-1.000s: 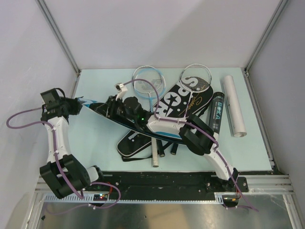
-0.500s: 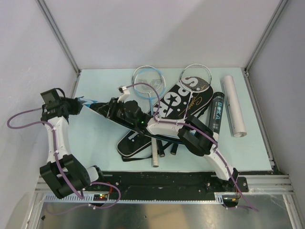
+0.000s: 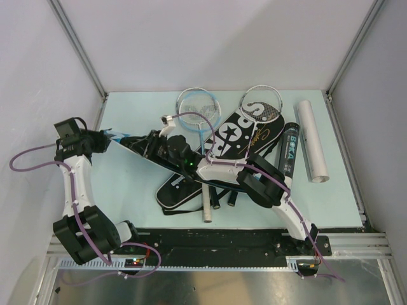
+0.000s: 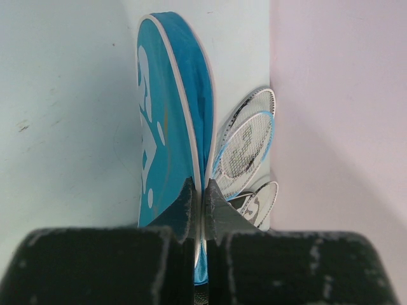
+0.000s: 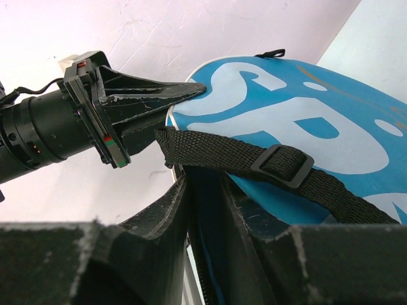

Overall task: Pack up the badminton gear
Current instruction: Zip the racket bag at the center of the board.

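Overhead view of a pale blue surface (image 3: pixel 127 190) with two robot arms bolted at its near edge. Just beyond the arm bases, three racket handles (image 3: pixel 206 213) lie over a black racket bag (image 3: pixel 236 136). The bag is printed "SPORT" in white and lies diagonally from near centre toward the far right.

Left of it, a blue racket bag (image 4: pixel 170 114) with white lettering is tipped up on its edge. It runs from the left side toward the middle, and its other end is hidden beneath the right arm.

The left pincer (image 4: pixel 202 194) is at the bag's left end, its fingers together and clamped on the bag's thin white-trimmed rim. The right arm reaches across the black bag. The right pincer (image 5: pixel 203 184) straddles the blue bag's rim farther along. Its fingers are partly apart with the bag's edge between them, and whether they press on it cannot be told. A black webbing strap (image 5: pixel 280 164) with a buckle lies across the blue face just beyond those fingers.

Right of the black bag, a black shuttle tube (image 3: pixel 289 152) and a white shuttle tube (image 3: pixel 313 143) lie side by side, pointing away.

Farthest back are round racket heads (image 3: pixel 198 107). One shows past the black bag's far end and two overlapping ones lie just left of it.
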You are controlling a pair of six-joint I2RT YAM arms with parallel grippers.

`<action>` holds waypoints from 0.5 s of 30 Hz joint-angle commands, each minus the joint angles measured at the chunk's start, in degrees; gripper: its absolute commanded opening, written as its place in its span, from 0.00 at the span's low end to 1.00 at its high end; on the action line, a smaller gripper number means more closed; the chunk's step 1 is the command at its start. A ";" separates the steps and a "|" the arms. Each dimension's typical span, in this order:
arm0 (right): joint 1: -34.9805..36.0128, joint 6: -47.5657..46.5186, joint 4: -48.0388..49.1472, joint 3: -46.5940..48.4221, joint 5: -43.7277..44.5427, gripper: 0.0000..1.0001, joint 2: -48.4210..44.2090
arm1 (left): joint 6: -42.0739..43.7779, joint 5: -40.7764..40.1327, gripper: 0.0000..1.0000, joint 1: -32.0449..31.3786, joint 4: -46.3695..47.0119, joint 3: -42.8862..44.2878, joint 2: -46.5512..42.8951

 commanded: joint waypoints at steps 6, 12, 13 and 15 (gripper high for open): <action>-0.97 0.46 2.14 1.48 0.11 0.34 -1.04 | -1.25 2.68 0.00 0.18 2.37 0.99 -2.77; -1.40 -0.37 2.27 3.63 -2.83 0.37 0.35 | -1.21 3.52 0.00 0.05 2.36 1.18 -3.13; -1.38 -0.54 1.66 4.49 -3.43 0.37 0.77 | -1.33 4.06 0.00 0.06 2.36 1.17 -3.28; -1.41 -0.87 1.05 5.86 -4.32 0.37 1.43 | -1.55 4.70 0.00 0.15 2.35 1.01 -3.32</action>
